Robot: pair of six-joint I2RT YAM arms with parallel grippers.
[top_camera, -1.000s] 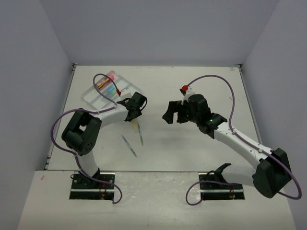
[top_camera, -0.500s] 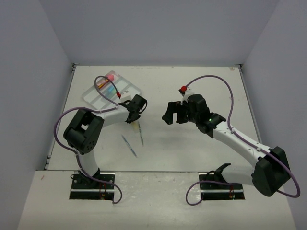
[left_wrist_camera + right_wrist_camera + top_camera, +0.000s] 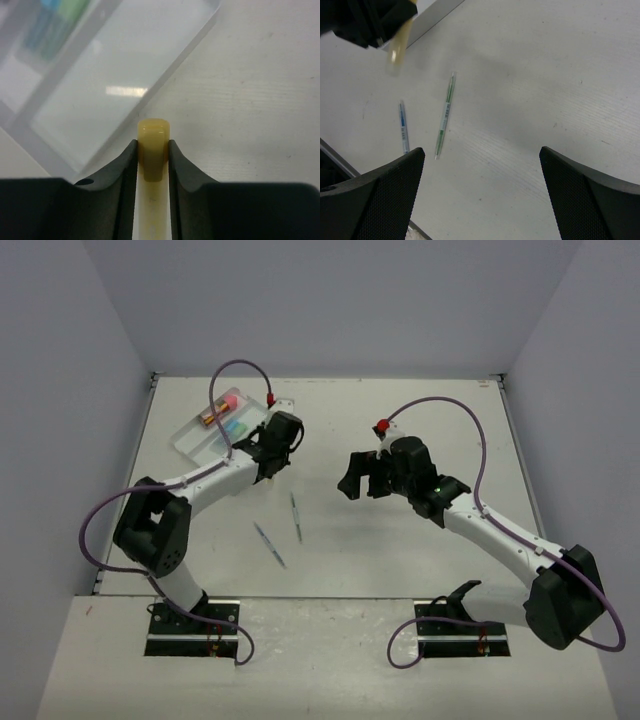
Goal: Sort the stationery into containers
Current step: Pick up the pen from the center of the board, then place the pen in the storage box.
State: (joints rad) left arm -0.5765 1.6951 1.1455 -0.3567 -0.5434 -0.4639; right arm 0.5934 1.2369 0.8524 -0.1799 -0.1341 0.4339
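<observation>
My left gripper (image 3: 264,452) is shut on a yellow highlighter (image 3: 153,150) and holds it at the near right corner of the clear three-compartment tray (image 3: 195,440). In the left wrist view the highlighter's end pokes out between the jaws, just past the edge of the tray's bare right compartment (image 3: 115,85). The tray holds a pink-capped tube (image 3: 228,403), a yellow-orange item (image 3: 210,418) and blue and green markers (image 3: 235,427). A green pen (image 3: 296,517) and a blue pen (image 3: 269,544) lie on the table. My right gripper (image 3: 362,485) is open and empty, above the table to their right.
In the right wrist view the green pen (image 3: 445,115) and the blue pen (image 3: 403,126) lie side by side, with the held highlighter (image 3: 399,45) hanging above them. Walls close the table at the left, back and right.
My left gripper lifted the yellow highlighter off the table beside the pens and carried it back and left to the tray's corner. The right arm has not moved.
</observation>
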